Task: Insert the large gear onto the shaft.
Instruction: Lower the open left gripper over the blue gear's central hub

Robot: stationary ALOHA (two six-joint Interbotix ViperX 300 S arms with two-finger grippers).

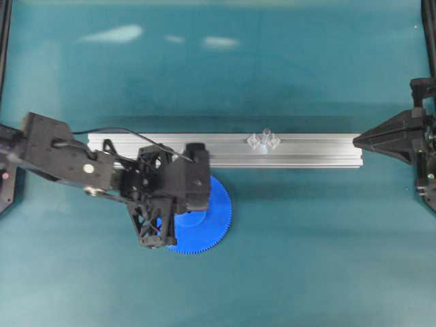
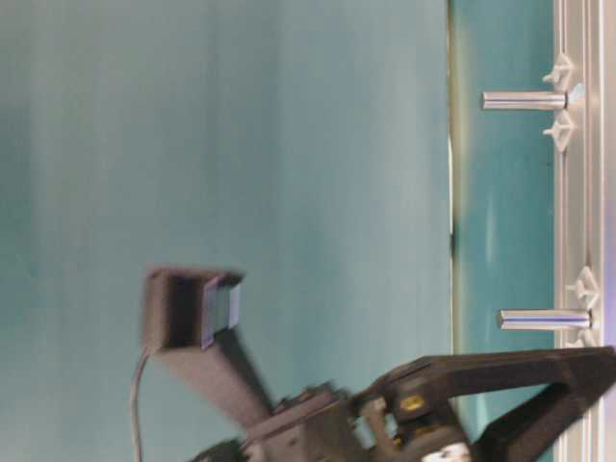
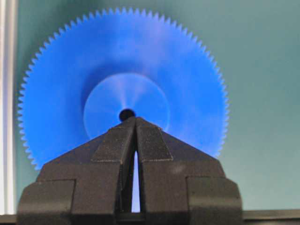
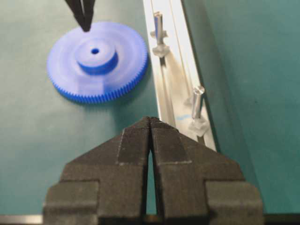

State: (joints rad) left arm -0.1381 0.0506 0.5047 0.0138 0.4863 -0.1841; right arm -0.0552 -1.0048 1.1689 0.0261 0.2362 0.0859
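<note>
While a teal counter [image 1: 306, 259] is filling every view, with pale glare patches lying along its far side in the overhead view, a silver aluminium rail [image 1: 306, 151] is running left to right across its middle. The table-level view is turned on its side and is showing only a plain teal backdrop behind the rail.

The large gear [image 1: 216, 216] is lying flat on the counter just in front of the rail, well left of the shaft [image 1: 266, 135], its raised hub and centre hole facing up. The shaft is standing upright on the rail between its two clear diamond-shaped blocks. In the right wrist view a second metal peg [image 4: 158, 22] is standing farther along the same rail, near the gear's rim.

The left gripper [image 3: 135, 121] is hanging over the gear with its fingers [image 3: 112, 143] pressed together at the tips, holding nothing; from its own camera the tips are sitting just below the hub's hole. In the right wrist view they are showing as a dark point above the gear's far edge, and whether they are touching the blue surface is unclear.

The right gripper [image 4: 150, 121] is sitting at the rail's right end, its fingers [image 4: 133, 145] likewise closed on nothing, pointing along the rail toward the shaft.
</note>
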